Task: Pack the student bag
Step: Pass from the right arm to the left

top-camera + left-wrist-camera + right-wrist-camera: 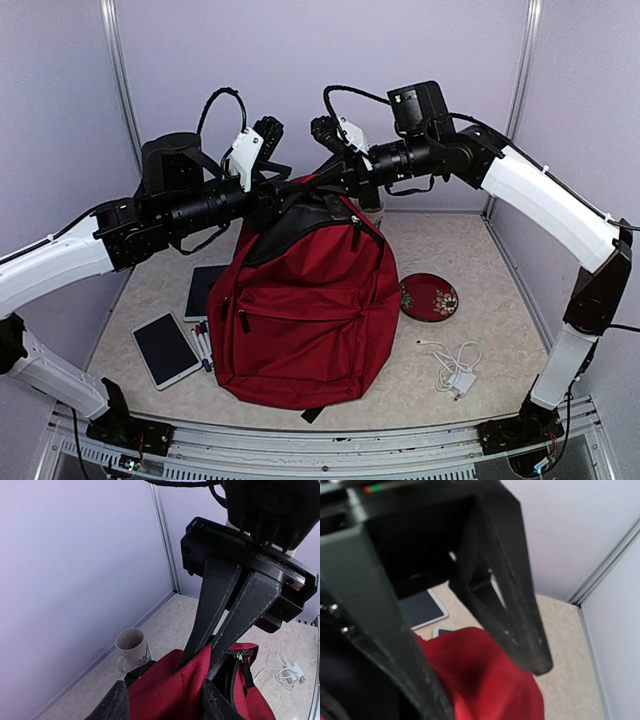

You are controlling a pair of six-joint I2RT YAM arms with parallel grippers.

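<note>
**Bag held by one thin pinch**
The student bag point(300, 320) stands on the table point(500, 330), its top rim pinched tight in my right gripper point(205, 657). My left gripper point(164, 685) straddles that rim, jaws apart, perhaps not biting; I cannot tell. If the fabric slips, the bag could slump onto the tablet point(166, 349) left of it or knock the mug point(132, 647) behind it.

Bare table point(500, 300) lies far right of the student bag point(300, 330), beyond plate point(428, 297) and cable point(452, 365); tablets point(165, 348) crowd its left, seemingly touching it.
</note>
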